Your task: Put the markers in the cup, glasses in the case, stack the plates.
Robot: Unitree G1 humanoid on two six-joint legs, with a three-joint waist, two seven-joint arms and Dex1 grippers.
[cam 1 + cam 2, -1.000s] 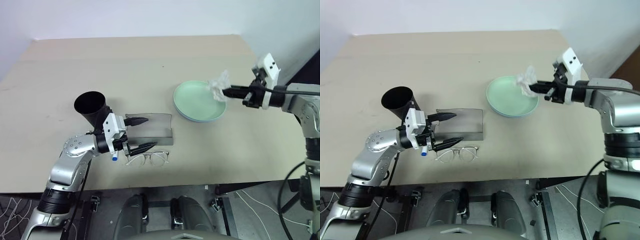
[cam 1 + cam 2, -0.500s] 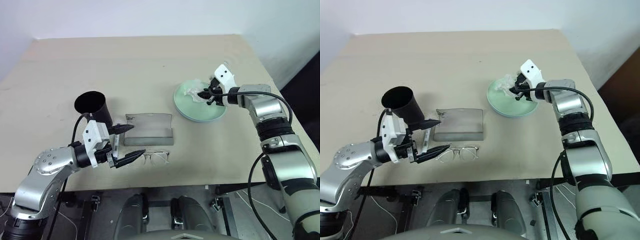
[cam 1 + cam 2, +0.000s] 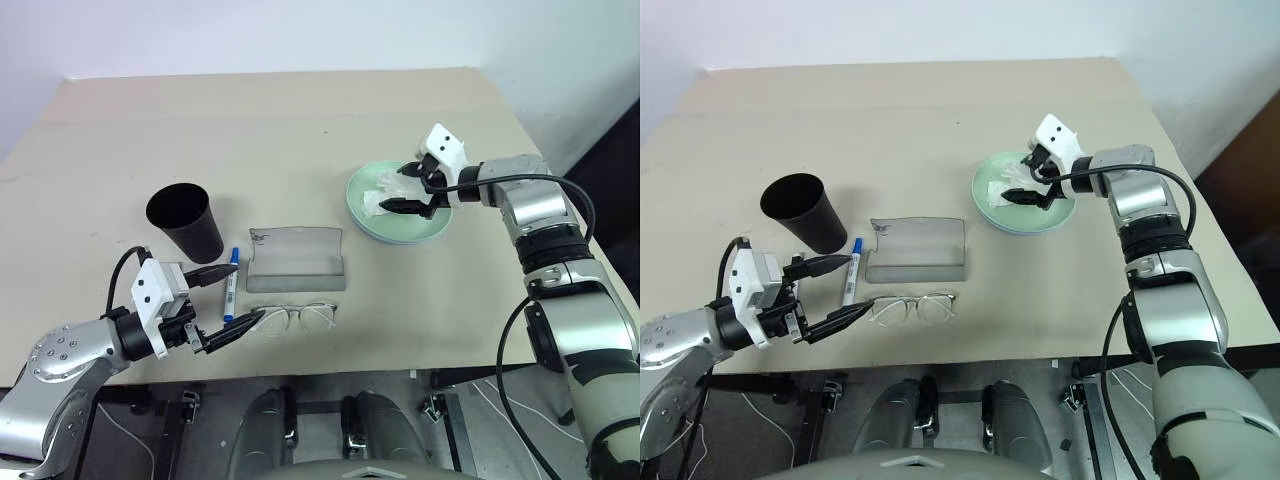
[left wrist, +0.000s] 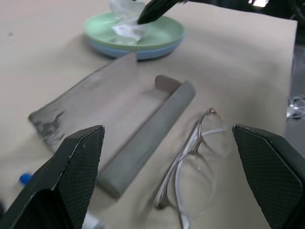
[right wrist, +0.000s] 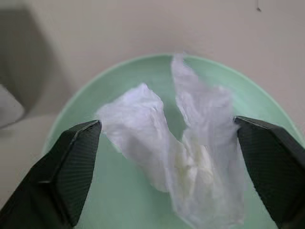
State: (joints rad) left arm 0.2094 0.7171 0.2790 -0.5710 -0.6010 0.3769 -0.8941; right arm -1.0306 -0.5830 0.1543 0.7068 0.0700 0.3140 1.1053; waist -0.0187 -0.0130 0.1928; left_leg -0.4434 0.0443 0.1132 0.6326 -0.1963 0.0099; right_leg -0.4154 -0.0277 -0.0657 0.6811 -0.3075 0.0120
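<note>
The mint green plate [image 3: 425, 225] rests on the pale blue plate [image 4: 125, 49] at the right of the table. A crumpled white wad [image 5: 181, 143] lies in it, between the fingers of my open right gripper [image 3: 393, 190], which hovers just over it. The black cup [image 3: 185, 222] stands upright at the left. A blue-capped marker [image 3: 229, 283] lies between the cup and the grey case [image 3: 297, 258], whose flap is raised. The glasses [image 3: 295, 317] lie just in front of the case. My left gripper [image 3: 250, 290] is open and empty, near the front edge, pointing at the glasses and marker.
The tan table [image 3: 300, 130] stretches bare behind the objects to the white wall. Its front edge runs just beneath the glasses and my left arm. The right edge lies close behind my right forearm.
My right gripper has swung in over the plates, opened and let the white wad drop onto the green plate. My left arm has drawn back toward the front left, uncovering the marker.
</note>
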